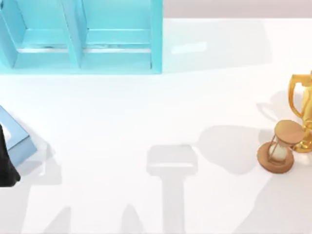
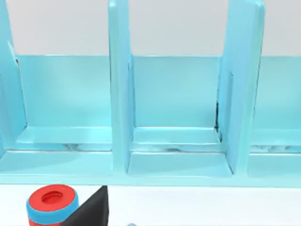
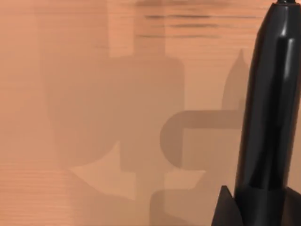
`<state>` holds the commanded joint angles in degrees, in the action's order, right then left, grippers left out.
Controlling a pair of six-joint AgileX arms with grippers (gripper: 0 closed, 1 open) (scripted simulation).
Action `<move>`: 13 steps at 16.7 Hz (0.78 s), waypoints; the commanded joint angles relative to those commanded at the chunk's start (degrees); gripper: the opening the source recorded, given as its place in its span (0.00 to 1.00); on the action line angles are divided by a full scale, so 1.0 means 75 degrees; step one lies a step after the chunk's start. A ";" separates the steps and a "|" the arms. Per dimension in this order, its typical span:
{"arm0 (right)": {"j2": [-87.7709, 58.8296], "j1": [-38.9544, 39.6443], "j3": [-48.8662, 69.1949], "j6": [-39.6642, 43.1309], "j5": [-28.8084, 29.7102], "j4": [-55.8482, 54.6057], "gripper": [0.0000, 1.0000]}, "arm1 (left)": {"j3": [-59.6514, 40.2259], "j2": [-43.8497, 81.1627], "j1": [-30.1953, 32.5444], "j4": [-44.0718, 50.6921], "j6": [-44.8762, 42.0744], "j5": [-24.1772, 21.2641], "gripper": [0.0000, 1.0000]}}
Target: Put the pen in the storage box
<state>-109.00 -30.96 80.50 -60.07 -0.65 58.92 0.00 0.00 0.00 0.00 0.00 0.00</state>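
Pen: slim glossy black pen (image 3: pixel 268 108) gripped in right pincer (image 3: pixel 256 207).
Left pincer: cannot tell.
Progress: pale-blue compartmented storage box (image 1: pixel 117 53) awaits; pen not in.

Bright even light, soft grey shadows across the white table (image 1: pixel 122 122), faint glare by the storage box (image 1: pixel 117 48)

storage box (image 1: pixel 117 53) cut off at top edge, gold trophy (image 1: pixel 302 105) cropped at right edge, pen (image 3: pixel 270 117) cropped below
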 joint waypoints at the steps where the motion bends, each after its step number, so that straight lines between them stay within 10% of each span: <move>1: 0.0001 -0.0045 -0.0021 0.0024 -0.0001 -0.0010 0.00 | 0.0000 0.0000 0.0000 0.0000 0.0000 0.0000 1.00; 4: 0.0001 -0.0045 -0.0021 0.0024 -0.0001 -0.0010 0.00 | 0.0000 0.0000 0.0000 0.0000 0.0000 0.0000 1.00; 13: 0.0001 -0.0045 -0.0021 0.0024 -0.0001 -0.0010 0.68 | 0.0000 0.0000 0.0000 0.0000 0.0000 0.0000 1.00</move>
<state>-109.00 -31.30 80.34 -59.89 -0.66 58.85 0.00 0.00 0.00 0.00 0.00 0.00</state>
